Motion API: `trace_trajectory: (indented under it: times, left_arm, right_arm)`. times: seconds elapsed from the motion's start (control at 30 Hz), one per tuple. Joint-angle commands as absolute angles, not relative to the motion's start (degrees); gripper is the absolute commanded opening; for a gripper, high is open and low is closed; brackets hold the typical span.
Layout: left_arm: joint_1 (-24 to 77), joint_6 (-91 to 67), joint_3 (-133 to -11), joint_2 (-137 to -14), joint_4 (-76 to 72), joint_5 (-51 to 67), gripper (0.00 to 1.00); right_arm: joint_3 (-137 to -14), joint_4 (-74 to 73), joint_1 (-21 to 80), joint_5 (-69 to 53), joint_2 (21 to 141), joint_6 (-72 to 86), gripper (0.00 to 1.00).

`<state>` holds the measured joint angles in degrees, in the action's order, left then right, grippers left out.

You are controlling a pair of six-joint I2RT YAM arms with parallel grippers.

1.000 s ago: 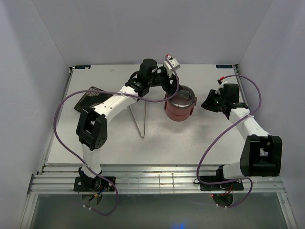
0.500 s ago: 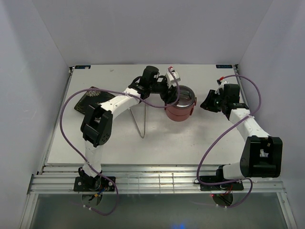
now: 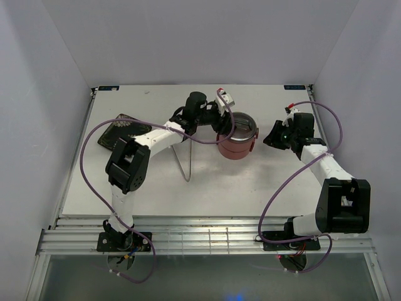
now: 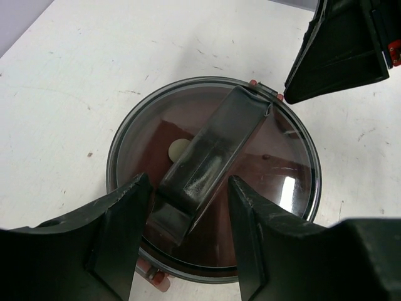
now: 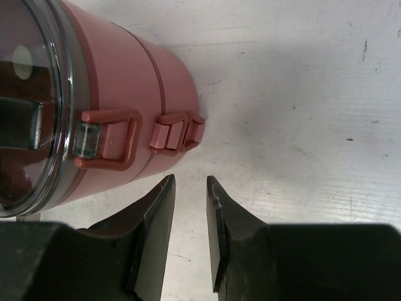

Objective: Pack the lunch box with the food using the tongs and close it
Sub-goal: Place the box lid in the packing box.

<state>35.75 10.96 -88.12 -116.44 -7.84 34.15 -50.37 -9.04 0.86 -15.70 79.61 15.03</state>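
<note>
Left claw (image 4: 188, 185) astride handle (image 4: 210, 150) atop lunch box (image 4: 279, 163), seemingly not touching

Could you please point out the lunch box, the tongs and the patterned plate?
lunch box (image 3: 235, 150): top external view, red side wall.
tongs (image 3: 188, 180): top external view, the joined end.
patterned plate (image 3: 113, 133): top external view, uncovered left part.

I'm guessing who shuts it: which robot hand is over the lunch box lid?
The left gripper, its fingers either side of the lid's handle. The right gripper is off beside the lunch box, by its side clasps.
</note>
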Motion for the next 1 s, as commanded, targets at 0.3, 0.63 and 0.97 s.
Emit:
trace_trajectory:
  times: [0.3,0.63,0.97]
  left_arm:
    - [37.5,8.5,-84.4,-117.3,-9.6,26.7,0.43]
    - [38.1,9.2,-80.3,-117.1,-9.7,26.0,0.26]
    - [38.0,10.6,-79.2,-117.9,-9.9,28.6,0.26]
  right_arm:
    - [-50.6,-5.4,0.7,-16.0,82.0,16.7,0.26]
    - [-57.7,-11.5,1.3,-4.9,84.9,13.7,0.17]
    - [-68.7,-7.9,0.7,-1.9,93.0,7.7,0.11]
